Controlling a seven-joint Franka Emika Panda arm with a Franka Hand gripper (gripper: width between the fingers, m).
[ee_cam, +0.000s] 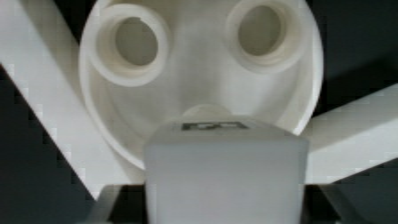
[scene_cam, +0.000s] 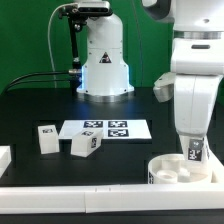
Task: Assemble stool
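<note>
The round white seat disc (scene_cam: 172, 171) lies at the table's front corner, on the exterior view's right. My gripper (scene_cam: 195, 150) hangs over it, shut on a chunky white leg (scene_cam: 196, 153) that stands upright with its tag showing. The leg's lower end is inside the disc's rim. In the wrist view the leg (ee_cam: 226, 170) fills the space between my gripper's (ee_cam: 226, 206) jaws, and the seat disc (ee_cam: 178, 95) with two round holes lies beyond it. Two more tagged legs (scene_cam: 47, 138) (scene_cam: 84, 145) lie loose on the exterior view's left.
The marker board (scene_cam: 105, 129) lies flat mid-table between the loose legs and the arm. White border rails (scene_cam: 90, 198) run along the front edge and meet at the corner by the disc. The arm's white base (scene_cam: 104, 62) stands at the back.
</note>
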